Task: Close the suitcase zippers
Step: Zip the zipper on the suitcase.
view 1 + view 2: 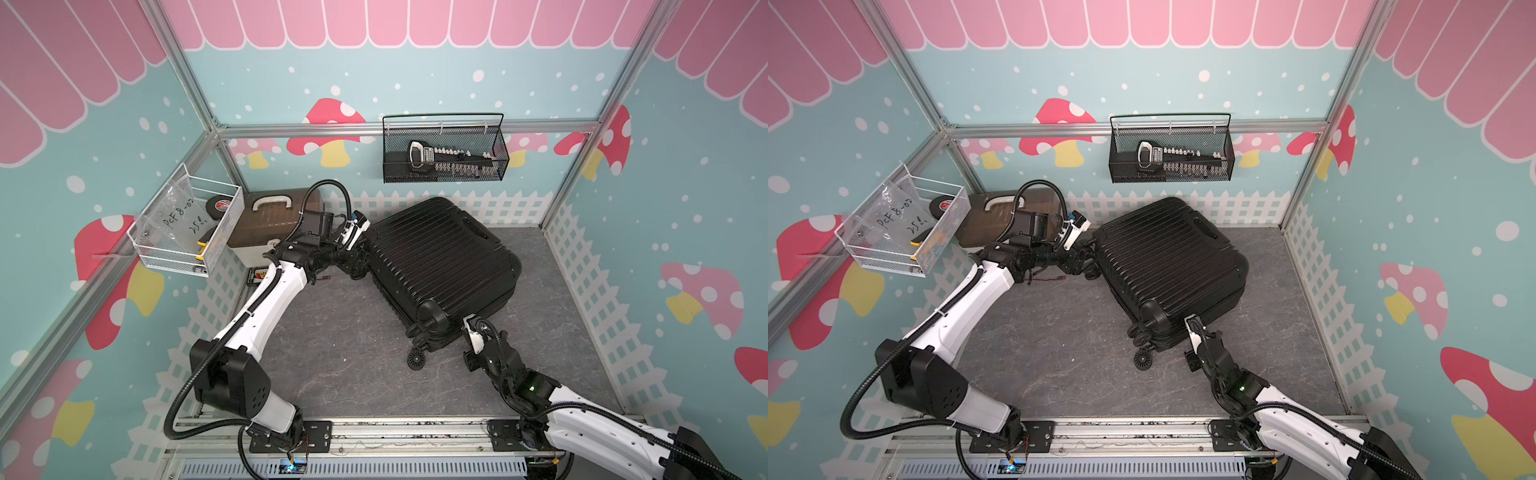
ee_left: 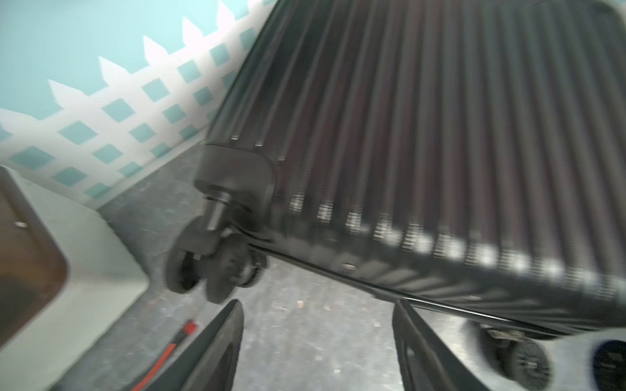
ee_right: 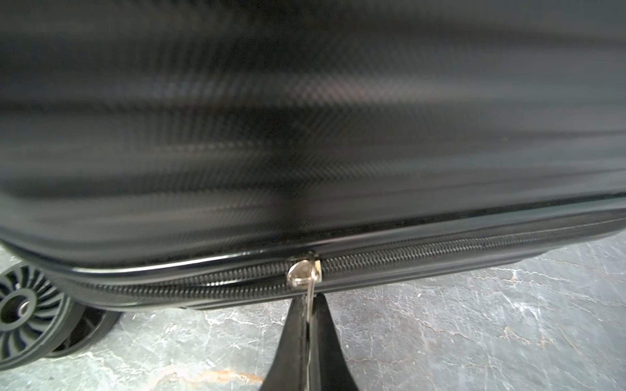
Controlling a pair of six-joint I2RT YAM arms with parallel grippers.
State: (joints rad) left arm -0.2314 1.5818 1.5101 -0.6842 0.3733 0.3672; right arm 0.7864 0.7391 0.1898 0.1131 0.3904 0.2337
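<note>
The black ribbed suitcase (image 1: 440, 266) (image 1: 1167, 262) lies flat and askew on the grey floor, its shells together. My right gripper (image 1: 467, 321) (image 1: 1190, 320) is at its near side, by the caster wheels (image 1: 415, 359). In the right wrist view this gripper (image 3: 310, 299) is shut on the thin metal pull of the silver zipper slider (image 3: 303, 272), which sits on the zippers' black track (image 3: 440, 252). My left gripper (image 1: 354, 264) (image 1: 1080, 262) hovers at the case's far-left corner. In the left wrist view it (image 2: 317, 304) is open and empty, just short of the seam and a caster (image 2: 216, 267).
A beige toolbox (image 1: 274, 224) with a brown lid stands behind the left arm. A white wire basket (image 1: 187, 232) hangs on the left wall and a black mesh basket (image 1: 444, 153) on the back wall. A red-and-black stick (image 1: 322, 277) lies on the floor under the left wrist.
</note>
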